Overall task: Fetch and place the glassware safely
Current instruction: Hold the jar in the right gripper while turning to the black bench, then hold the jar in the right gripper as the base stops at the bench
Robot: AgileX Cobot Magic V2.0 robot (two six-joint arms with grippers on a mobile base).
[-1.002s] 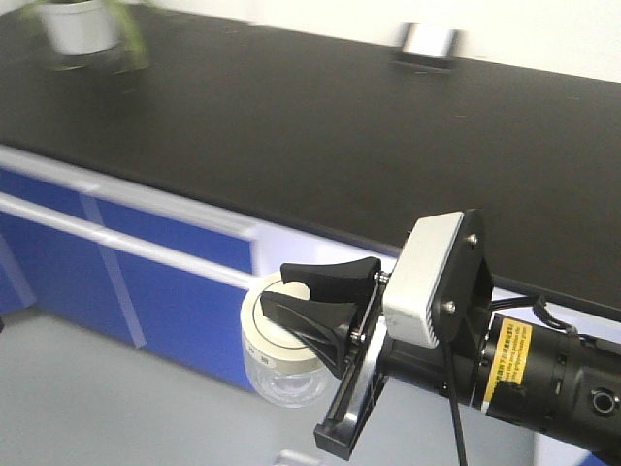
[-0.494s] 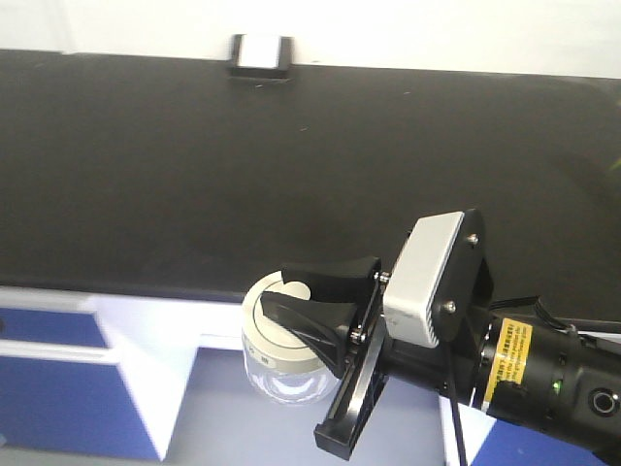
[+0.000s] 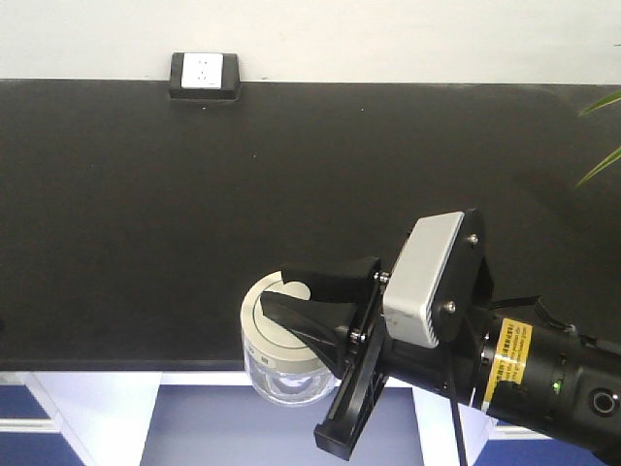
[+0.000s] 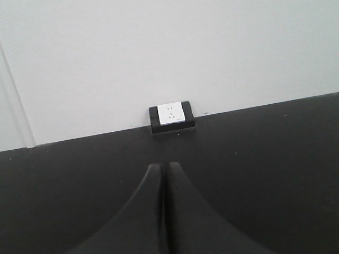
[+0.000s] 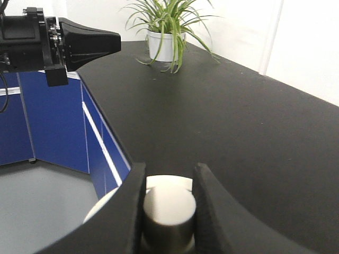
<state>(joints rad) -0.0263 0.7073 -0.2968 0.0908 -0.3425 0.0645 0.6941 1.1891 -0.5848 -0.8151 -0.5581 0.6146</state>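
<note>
Fetched, it seems: jaws of the right gripper (image 3: 276, 288) clamp the knob of the small clear glass jar with cream-white lid (image 3: 281, 369), aloft at the front edge of the black desk (image 3: 146, 214). Placing is left. The left gripper (image 4: 163, 174) is empty, its jaws meeting.

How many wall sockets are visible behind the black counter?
1. The socket sits against the wall at the counter's back edge, upper left in the front view. More may lie outside the frames.

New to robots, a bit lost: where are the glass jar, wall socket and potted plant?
glass jar (image 3: 277, 383): front view, on its clear glass body.
wall socket (image 4: 171, 112): left wrist view, on its white faceplate.
potted plant (image 5: 161, 47): right wrist view, on its white pot.
</note>
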